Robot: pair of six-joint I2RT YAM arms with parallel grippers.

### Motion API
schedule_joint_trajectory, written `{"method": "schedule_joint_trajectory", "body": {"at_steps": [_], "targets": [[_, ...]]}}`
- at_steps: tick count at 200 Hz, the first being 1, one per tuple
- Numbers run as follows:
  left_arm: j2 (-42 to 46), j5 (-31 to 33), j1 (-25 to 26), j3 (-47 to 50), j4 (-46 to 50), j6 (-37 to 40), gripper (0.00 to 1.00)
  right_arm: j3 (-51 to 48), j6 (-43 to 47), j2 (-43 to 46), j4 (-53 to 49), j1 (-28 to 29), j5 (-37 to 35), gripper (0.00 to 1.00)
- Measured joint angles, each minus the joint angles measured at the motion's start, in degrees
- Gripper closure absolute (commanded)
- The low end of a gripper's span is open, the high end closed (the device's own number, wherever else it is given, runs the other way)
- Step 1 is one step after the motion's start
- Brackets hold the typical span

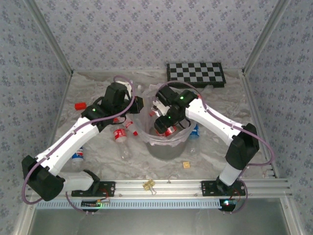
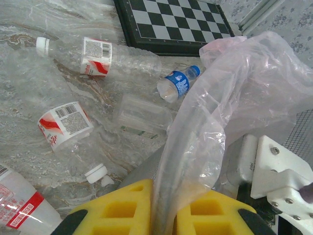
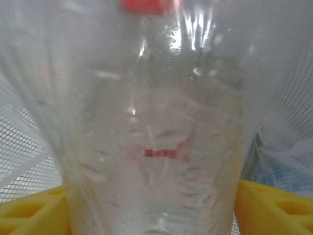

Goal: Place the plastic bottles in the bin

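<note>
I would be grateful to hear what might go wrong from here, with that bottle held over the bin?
1. The clear red-capped bottle at the right hand may snag on the loose bag liner and drop outside the grey bin.
2. The left hand pinches that liner; a tug might tear it or tip the bin.
3. Both hands crowd the bin's mouth, so they may collide.

Overhead, two wrist close-ups; bin (image 1: 164,151) common

Black-and-white chequered board (image 1: 195,74) at 1 o'clock, grey bin (image 1: 166,151), pinkish bag (image 2: 244,88), red-labelled clear bottles (image 2: 66,125), blue-labelled bottle (image 2: 178,83), yellow pads (image 2: 122,208), red block (image 1: 80,105).
</note>
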State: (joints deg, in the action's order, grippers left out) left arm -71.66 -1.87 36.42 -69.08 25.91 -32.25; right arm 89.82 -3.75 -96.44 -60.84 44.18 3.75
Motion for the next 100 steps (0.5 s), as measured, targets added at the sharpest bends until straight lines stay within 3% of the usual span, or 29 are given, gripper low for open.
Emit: {"method": "schedule_joint_trajectory", "body": {"at_steps": [22, 60, 100], "targets": [[0.33, 0.04, -0.04, 0.37, -0.20, -0.20, 0.92, 0.00, -0.28, 0.02, 0.22, 0.02, -0.37, 0.00], [0.96, 0.00, -0.04, 1.07, -0.59, -0.24, 0.92, 0.44, -0.02, 2.14, 0.31, 0.22, -0.35, 0.00], [1.46, 0.02, -0.04, 1.79, -1.27, -0.42, 0.92, 0.87, -0.46, 14.47, 4.24, -0.35, 1.44, 0.00]]}}
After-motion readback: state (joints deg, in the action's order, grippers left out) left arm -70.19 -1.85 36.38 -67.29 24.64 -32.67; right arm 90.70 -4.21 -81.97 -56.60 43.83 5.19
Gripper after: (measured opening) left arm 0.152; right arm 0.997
